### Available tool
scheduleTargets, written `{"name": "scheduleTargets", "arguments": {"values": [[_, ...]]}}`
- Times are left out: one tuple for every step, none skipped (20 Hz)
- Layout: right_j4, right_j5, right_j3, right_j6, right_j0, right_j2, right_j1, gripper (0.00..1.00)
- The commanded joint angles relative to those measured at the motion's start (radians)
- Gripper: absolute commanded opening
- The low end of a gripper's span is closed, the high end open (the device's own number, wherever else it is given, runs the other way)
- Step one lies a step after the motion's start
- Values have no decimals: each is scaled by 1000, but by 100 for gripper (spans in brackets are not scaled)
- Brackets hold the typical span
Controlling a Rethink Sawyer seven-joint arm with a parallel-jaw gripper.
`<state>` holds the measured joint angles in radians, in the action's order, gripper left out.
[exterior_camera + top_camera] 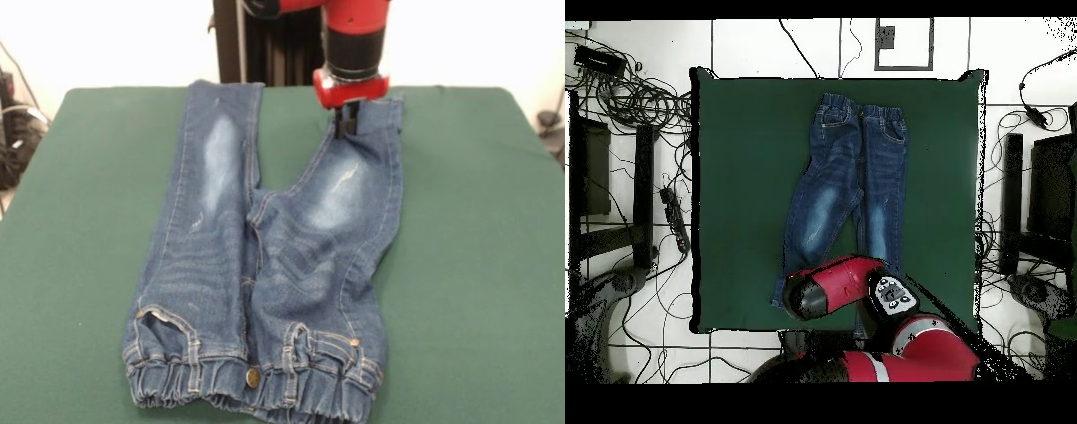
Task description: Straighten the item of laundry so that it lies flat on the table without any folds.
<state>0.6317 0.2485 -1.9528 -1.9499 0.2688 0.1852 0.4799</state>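
The blue denim jeans (pixel 265 256) lie front side up on the dark green table (pixel 485 221), with the elastic waistband at the near edge and both legs running toward the robot. The left leg lies straight. The right leg angles outward, with creases near the crotch. My gripper (pixel 348 122) hangs from the red arm at the far end of the right leg and is shut on the inner corner of its hem. In the overhead view the jeans (pixel 850 170) lie mid-table (pixel 735 200), and the red arm (pixel 845 285) hides the gripper and the leg ends.
The black pedestal (pixel 265 40) stands behind the table's far edge. Cables and dark equipment (pixel 635 100) lie on the floor around the table. Green table surface shows on both sides of the jeans.
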Motion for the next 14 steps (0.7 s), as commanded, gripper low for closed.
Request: {"name": "scheduleTargets", "arguments": {"values": [[69,25,261,59,9,56,-340,0],[69,27,262,58,8,55,-339,0],[69,29,263,56,6,54,-340,0],[70,28,263,55,5,54,-340,0],[72,28,263,56,4,53,-339,0],[77,20,263,56,3,53,-337,0],[78,31,264,56,-5,46,-336,0],[72,55,264,65,-2,49,-338,0],[72,61,257,65,-4,47,-336,0],[68,73,254,64,-7,45,-335,0],[61,91,250,60,-14,40,-334,0],[58,104,248,60,-16,38,-336,0],[50,127,241,60,-21,36,-334,0],[49,133,235,58,-24,35,-331,0]]}}
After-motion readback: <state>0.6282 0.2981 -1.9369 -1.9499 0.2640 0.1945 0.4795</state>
